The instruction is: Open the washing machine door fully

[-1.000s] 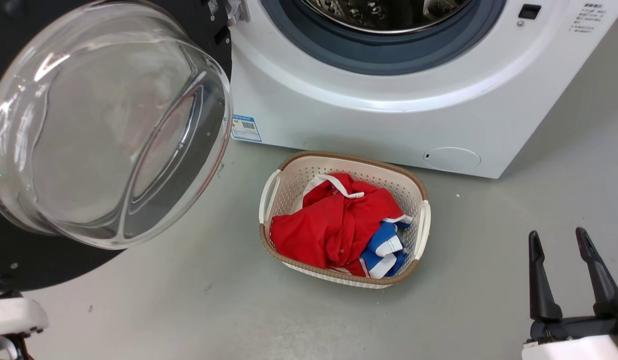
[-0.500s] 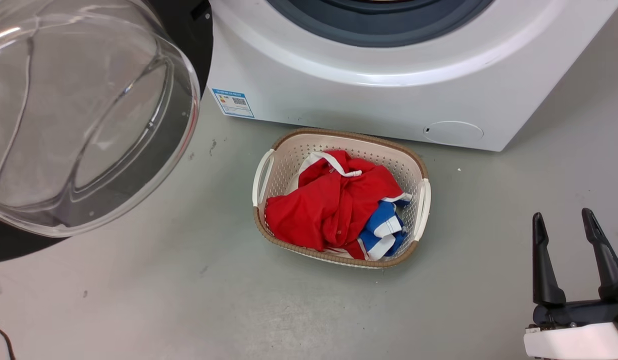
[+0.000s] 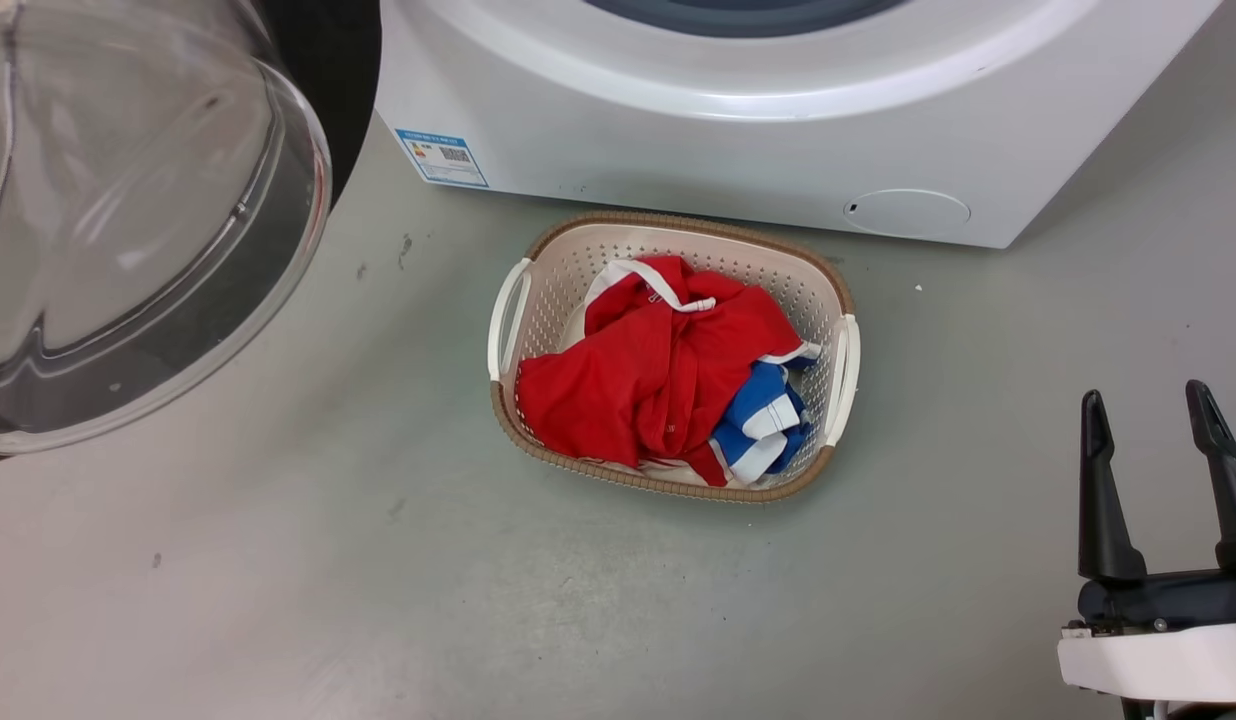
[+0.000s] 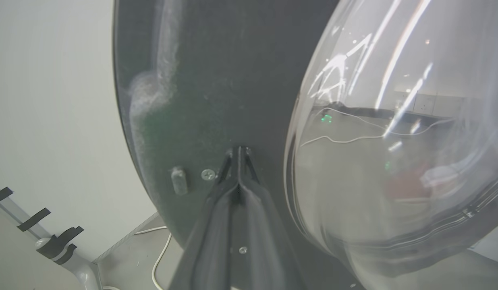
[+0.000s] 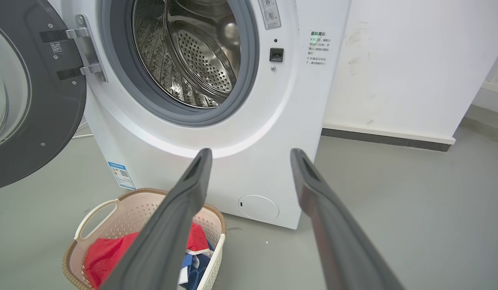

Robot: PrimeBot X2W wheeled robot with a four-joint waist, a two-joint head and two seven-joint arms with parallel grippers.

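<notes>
The washing machine door (image 3: 128, 200) stands open at the upper left of the head view, its clear glass bowl bulging toward me and its black rim (image 3: 323, 90) behind it. In the left wrist view my left gripper (image 4: 237, 150) is shut, fingertips together and pressed against the door's black inner face (image 4: 200, 80) beside the bowl. The white washing machine (image 3: 728, 130) runs along the top. My right gripper (image 3: 1146, 393) hangs open and empty at the lower right. Between its fingers (image 5: 251, 152) I see the steel drum (image 5: 192, 60), with the hinged door (image 5: 51, 100) swung out to the left.
A cream laundry basket (image 3: 843, 350) holding red and blue clothes (image 3: 658, 370) sits on the grey floor just before the machine (image 5: 249, 141). A white wall and skirting board (image 5: 394, 137) stand right of the machine. A white cable (image 4: 160, 257) lies on the floor below the door.
The head camera has moved, so machine and basket sit higher in the picture. The door's bowl has gone further left against the machine, swung wider open. The right gripper stays open.
</notes>
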